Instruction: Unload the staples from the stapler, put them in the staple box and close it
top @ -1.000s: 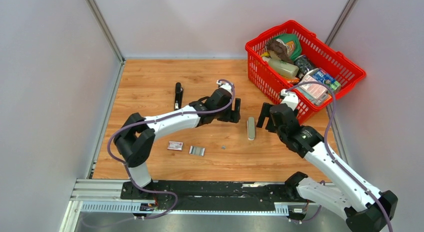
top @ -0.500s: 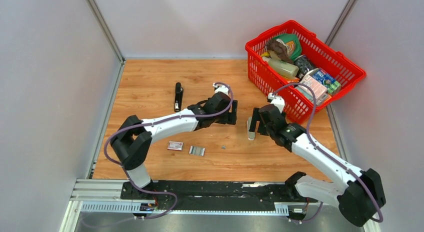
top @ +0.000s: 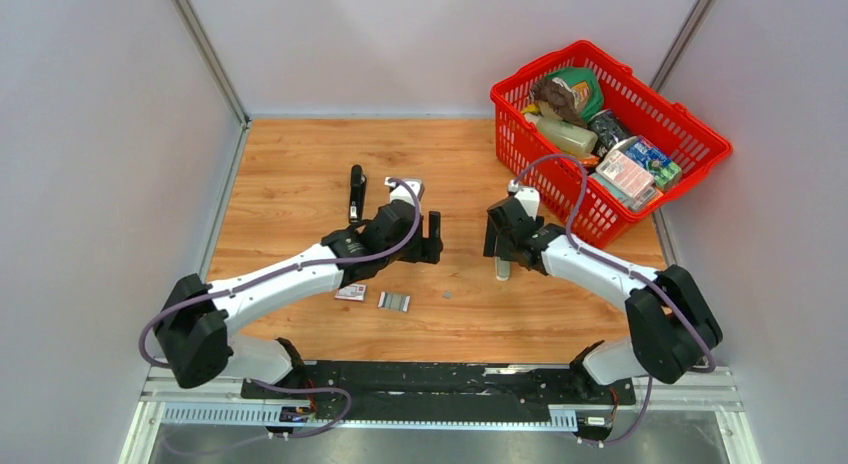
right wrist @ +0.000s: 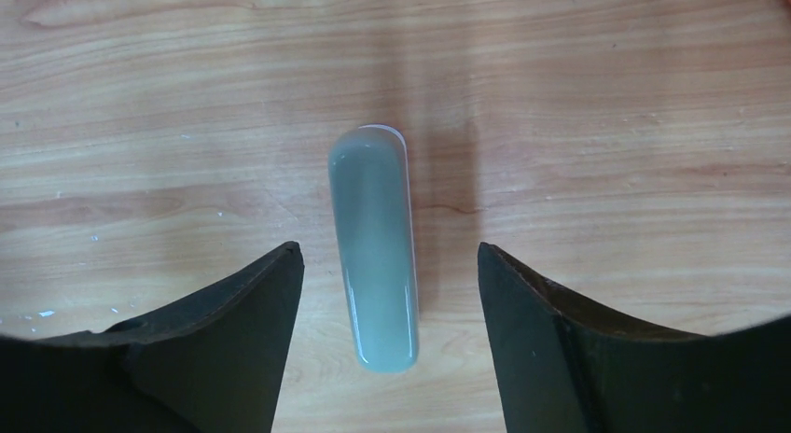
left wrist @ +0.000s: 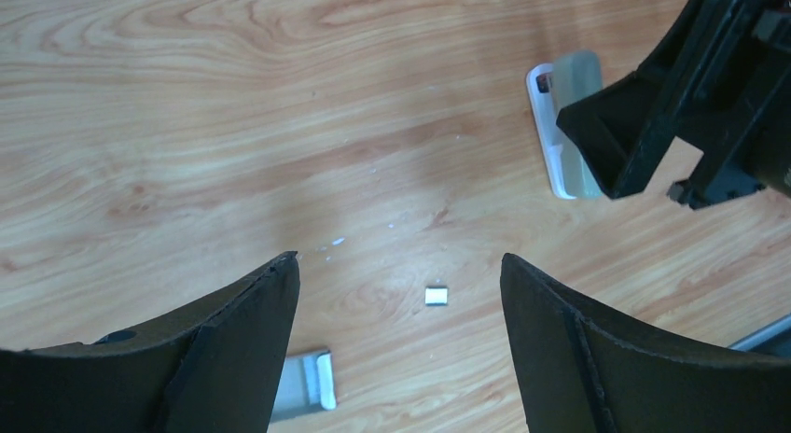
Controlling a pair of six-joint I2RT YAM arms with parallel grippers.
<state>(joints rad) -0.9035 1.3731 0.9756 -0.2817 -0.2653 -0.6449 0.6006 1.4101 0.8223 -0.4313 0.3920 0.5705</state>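
On the bench [top: 290, 154], left of centre and toward the back, the stapler [top: 356, 191] lies flat, close by the left arm. Strip of staples [top: 394, 302] lies near the front edge, just beside a white-and-red box [top: 350, 292]; one loose bit [left wrist: 436, 296] sits right of the strip. Left jaws: spread wide, nothing held, above bare wood with the loose bit showing between them. Right jaws: spread, straddling a pale grey bar [right wrist: 373, 246], gap on each side, no contact. Red basket [top: 700, 134] of goods at far right.
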